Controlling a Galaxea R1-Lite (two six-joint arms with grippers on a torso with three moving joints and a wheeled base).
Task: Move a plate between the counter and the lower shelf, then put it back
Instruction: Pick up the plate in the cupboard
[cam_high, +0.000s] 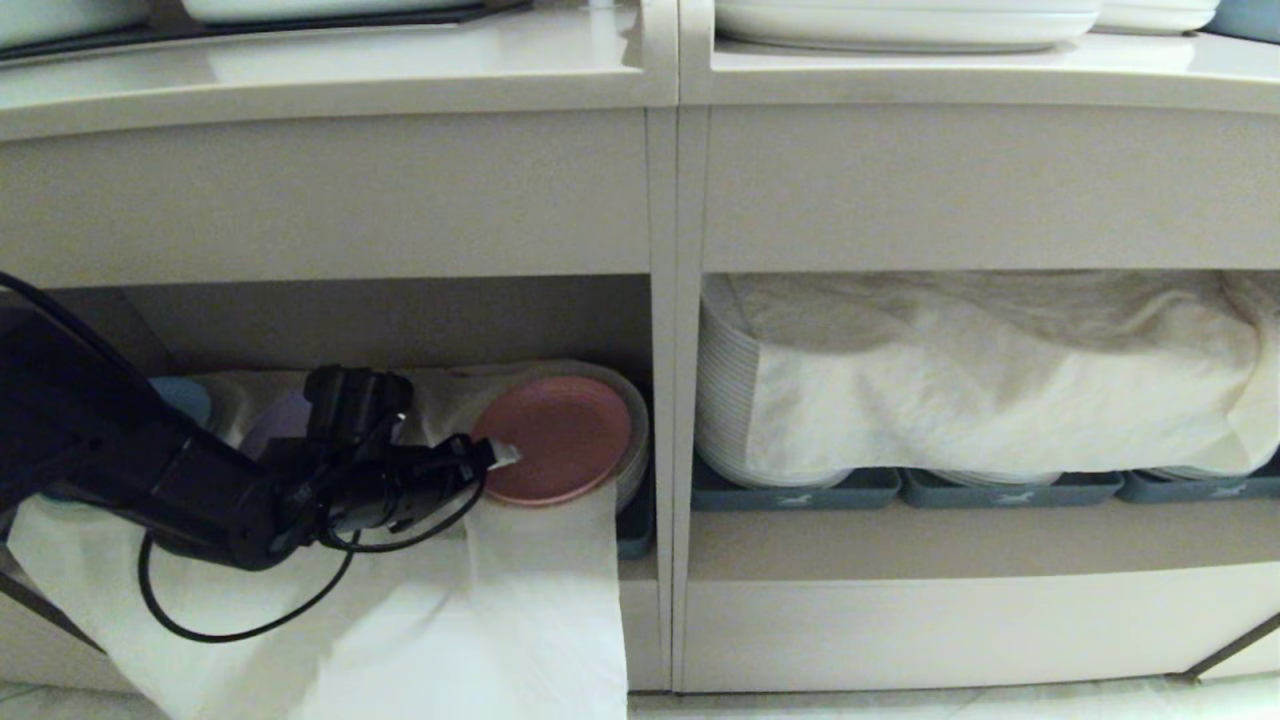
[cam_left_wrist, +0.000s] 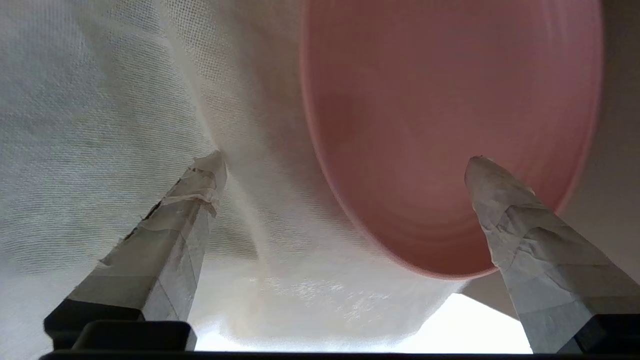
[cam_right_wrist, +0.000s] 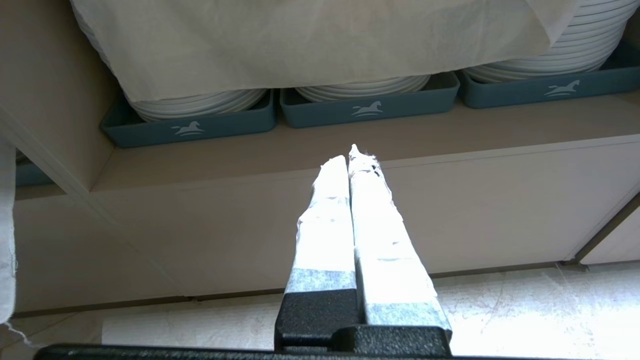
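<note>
The pink plate (cam_high: 560, 435) (cam_left_wrist: 450, 125) lies on top of a stack of small plates in the lower shelf (cam_high: 400, 320), just left of the upright divider. A white cloth (cam_high: 540, 600) (cam_left_wrist: 100, 125) is pulled down in front of it and hangs over the shelf edge. My left gripper (cam_high: 490, 460) (cam_left_wrist: 346, 161) reaches in from the left and is open, holding nothing. One taped finger stands over the plate's face, the other over the cloth, so the rim lies between them. The counter (cam_high: 330, 80) runs above. My right gripper (cam_right_wrist: 350, 155) is shut and parked low before the right cubby.
The upright divider (cam_high: 665, 400) stands close to the right of the plate. The wider cubby holds tall white plate stacks (cam_high: 730, 400) under a cloth (cam_high: 980, 370), in grey-blue trays (cam_high: 790, 490). Large white plates (cam_high: 900, 20) sit on the counter. A blue plate (cam_high: 185, 395) shows behind my left arm.
</note>
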